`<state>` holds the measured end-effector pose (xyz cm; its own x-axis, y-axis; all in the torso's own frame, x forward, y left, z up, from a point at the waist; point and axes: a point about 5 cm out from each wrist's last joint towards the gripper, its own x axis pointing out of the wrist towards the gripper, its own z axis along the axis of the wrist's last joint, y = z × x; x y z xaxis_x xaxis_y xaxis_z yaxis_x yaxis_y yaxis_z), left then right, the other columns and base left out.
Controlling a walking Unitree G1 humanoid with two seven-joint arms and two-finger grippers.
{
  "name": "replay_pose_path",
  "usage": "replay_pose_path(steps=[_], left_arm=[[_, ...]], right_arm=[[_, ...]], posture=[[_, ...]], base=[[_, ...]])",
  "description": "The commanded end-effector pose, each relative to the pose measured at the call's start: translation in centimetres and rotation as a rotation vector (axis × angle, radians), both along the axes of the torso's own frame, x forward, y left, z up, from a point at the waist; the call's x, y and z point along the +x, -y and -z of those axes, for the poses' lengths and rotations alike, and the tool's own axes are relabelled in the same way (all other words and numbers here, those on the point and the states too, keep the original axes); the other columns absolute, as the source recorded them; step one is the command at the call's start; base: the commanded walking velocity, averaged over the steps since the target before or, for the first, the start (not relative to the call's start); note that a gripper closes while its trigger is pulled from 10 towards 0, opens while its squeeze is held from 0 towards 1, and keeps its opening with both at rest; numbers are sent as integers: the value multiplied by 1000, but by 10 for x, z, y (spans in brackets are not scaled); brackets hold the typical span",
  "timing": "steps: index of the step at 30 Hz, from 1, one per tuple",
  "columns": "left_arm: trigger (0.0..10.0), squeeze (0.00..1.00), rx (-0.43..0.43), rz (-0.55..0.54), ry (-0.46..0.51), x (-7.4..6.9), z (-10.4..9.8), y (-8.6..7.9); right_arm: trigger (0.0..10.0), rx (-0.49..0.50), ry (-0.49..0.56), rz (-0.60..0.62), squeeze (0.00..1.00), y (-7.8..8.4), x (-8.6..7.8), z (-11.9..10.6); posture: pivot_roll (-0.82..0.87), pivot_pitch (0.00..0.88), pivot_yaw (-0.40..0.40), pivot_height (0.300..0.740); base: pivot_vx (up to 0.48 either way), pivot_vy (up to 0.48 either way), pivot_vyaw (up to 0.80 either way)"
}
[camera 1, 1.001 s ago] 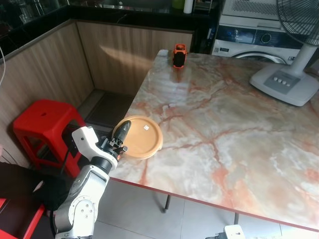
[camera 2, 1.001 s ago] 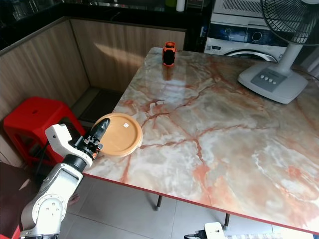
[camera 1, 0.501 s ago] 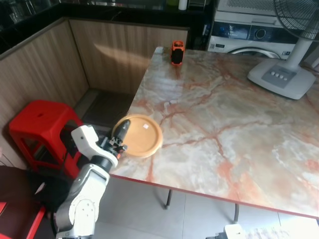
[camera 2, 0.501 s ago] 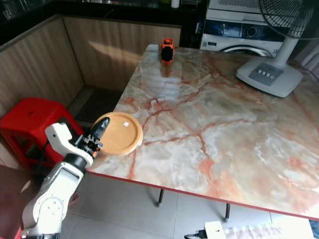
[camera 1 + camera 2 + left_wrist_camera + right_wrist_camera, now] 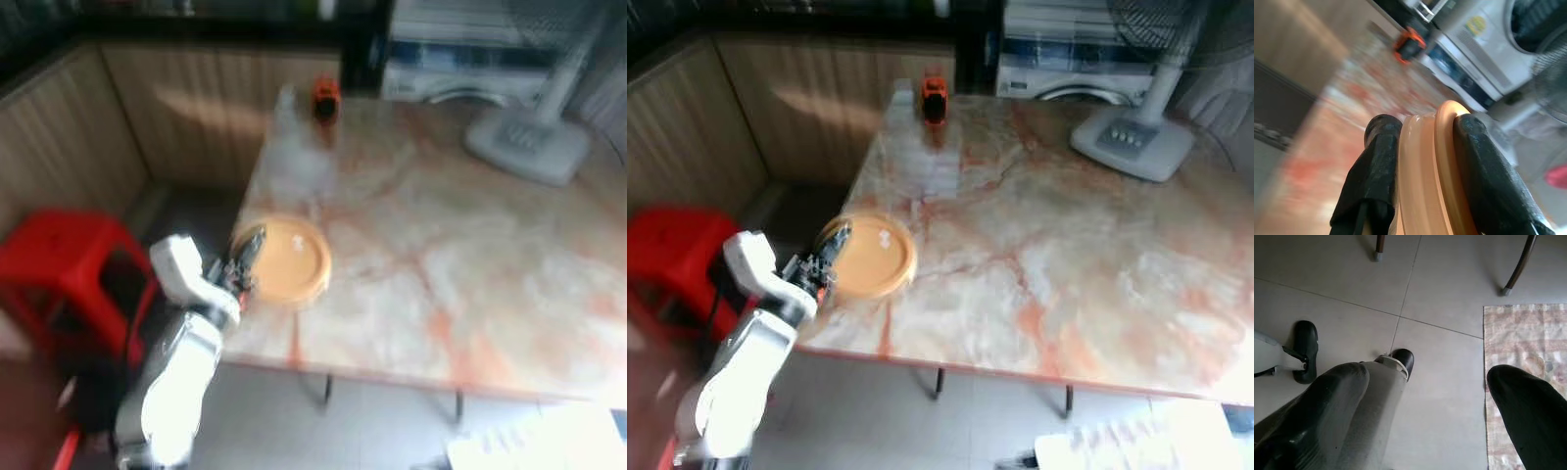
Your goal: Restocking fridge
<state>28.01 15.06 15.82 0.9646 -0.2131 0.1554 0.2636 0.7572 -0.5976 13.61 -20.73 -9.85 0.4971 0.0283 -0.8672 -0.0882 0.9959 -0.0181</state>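
Gripping the rim of the orange plate [image 5: 290, 261], the left gripper [image 5: 1422, 161] has its two fingers clamped tight either side of the edge, at about nine o'clock on the plate. The plate is held up over the near left corner of the marble table [image 5: 1087, 245], overhanging the edge slightly. Blur suggests the robot is moving, so the thin edge-on pinch could slip and drop the plate to the floor [image 5: 1449, 362]. The right gripper [image 5: 1449, 396] hangs idle, fingers spread wide, holding nothing.
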Motion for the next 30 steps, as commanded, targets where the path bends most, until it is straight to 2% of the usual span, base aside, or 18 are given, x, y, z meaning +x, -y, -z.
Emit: replay_pose_path(steps=[1, 12, 30], left_arm=[[10000, 0, -1, 0, 10, -1, -2, 1], [10000, 0, -7, 5, 9, -1, -3, 2], [10000, 0, -10, 3, 7, -1, -1, 2]], right_arm=[[10000, -6, -3, 11, 0, 4, -2, 0], [10000, -4, -5, 10, 0, 4, -2, 0], [10000, -9, -10, 3, 0, 5, -3, 0]], posture=[[30, 53, -4, 740], [30, 53, -4, 740], [25, 47, -4, 740]], base=[[0, 0, 0], [0, 0, 0], [0, 278, 0]])
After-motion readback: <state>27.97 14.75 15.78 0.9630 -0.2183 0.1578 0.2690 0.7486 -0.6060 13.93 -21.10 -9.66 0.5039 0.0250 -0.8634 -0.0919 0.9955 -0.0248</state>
